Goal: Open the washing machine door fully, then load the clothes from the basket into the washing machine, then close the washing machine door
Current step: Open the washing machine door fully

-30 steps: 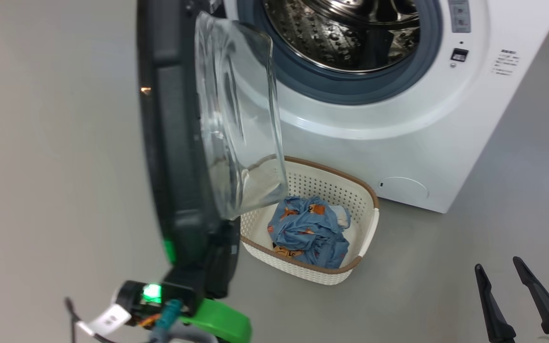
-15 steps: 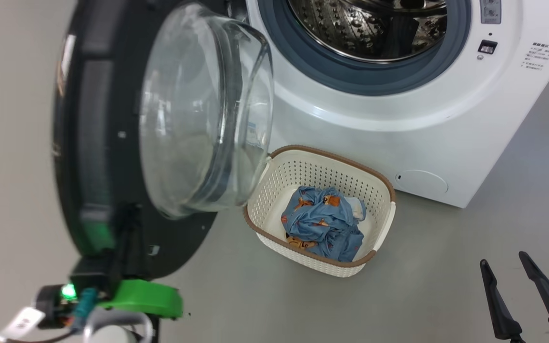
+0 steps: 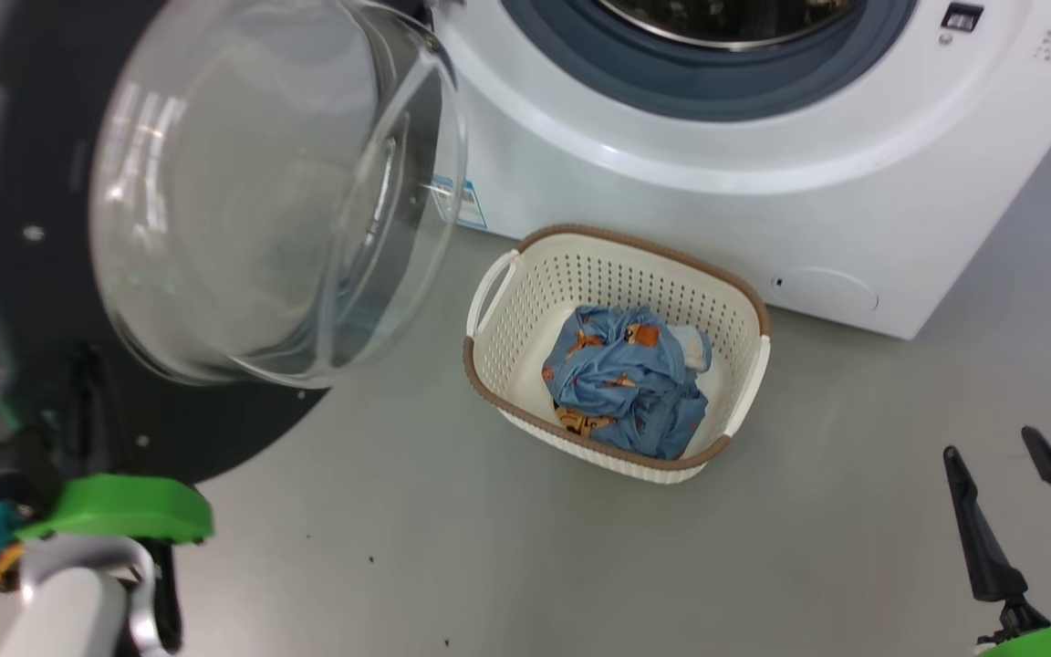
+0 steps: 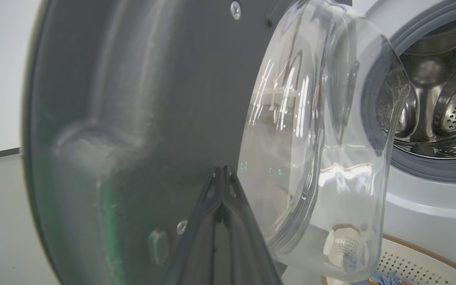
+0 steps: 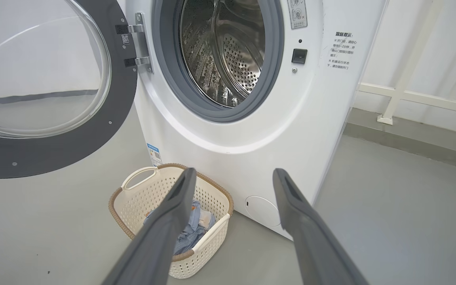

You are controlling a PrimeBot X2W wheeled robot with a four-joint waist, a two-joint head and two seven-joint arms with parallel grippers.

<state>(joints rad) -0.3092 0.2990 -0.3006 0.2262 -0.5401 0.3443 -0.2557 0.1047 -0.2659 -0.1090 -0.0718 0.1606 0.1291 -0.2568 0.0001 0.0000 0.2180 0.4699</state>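
Swings the washing machine door point(image 3: 243, 201) wider than one second earlier, well clear of the washing machine point(image 3: 671, 182). Pushes with the left gripper point(image 4: 222, 172), fingers together, tips at the dark inner rim. Holds the right gripper point(image 3: 995, 447) spread and empty. Leaves the clothes point(image 3: 621, 379) in the basket point(image 3: 489, 383) on the floor point(image 3: 398, 547), just before the machine. Opening judged near complete; loading next.

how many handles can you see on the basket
2. One white handle loops off the end of the basket toward the washing machine door; the other sits on the opposite end, toward the right gripper. None seems hidden.
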